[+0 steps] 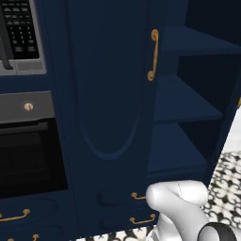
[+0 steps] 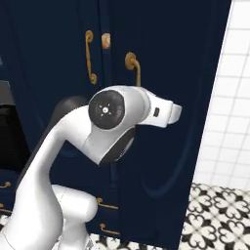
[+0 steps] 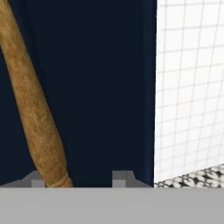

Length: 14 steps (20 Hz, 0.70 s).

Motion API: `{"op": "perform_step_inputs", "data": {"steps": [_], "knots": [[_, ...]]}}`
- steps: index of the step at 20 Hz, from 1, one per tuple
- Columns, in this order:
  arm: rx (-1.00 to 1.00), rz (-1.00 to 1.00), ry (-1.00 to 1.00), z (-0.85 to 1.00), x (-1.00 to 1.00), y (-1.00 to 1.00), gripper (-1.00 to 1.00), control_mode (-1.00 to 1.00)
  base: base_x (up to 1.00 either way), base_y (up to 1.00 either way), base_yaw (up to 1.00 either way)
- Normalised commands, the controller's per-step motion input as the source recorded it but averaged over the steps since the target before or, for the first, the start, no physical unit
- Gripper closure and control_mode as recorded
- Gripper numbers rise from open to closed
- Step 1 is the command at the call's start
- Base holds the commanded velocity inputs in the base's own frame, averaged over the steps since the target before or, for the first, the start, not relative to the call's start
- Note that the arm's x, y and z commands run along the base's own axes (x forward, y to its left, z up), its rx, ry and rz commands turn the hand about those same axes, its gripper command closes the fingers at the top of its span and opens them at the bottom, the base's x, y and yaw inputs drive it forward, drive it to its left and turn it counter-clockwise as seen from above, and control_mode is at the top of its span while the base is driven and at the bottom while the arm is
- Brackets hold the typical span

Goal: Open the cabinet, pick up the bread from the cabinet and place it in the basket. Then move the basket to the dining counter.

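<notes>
Gripper (image 3: 78,177) at right cabinet door (image 2: 166,97), fingertips (image 3: 121,176) half apart, straddling lower end of brass handle (image 3: 33,109); whether pads actually grip it: cannot tell. Handle runs tilted across hand view, close to left fingertip.

Cabinet (image 1: 108,94): right door swung partly out, navy shelves (image 1: 183,101) exposed right of closed left door; bread visible on one of them through the gap between the doors.

Step in hand, judged: opening right door. Do well: keep handle centred between tips, pull along door's arc not straight back, open wide enough to clear shelves. Risk: handle slipping off left tip.
</notes>
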Motion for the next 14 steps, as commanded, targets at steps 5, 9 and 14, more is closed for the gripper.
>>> {"op": "perform_step_inputs", "data": {"steps": [5,9,14], "knots": [[0.00,-0.06,0.00,-0.10,-0.58,-1.00,1.00,-1.00,0.00,0.00,0.00],[0.00,-0.10,0.00,-0.18,-0.27,-1.00,1.00,-1.00,0.00,0.00,0.00],[0.01,-0.11,-0.04,-0.27,-0.03,-1.00,1.00,-1.00,0.00,0.00,0.00]]}}
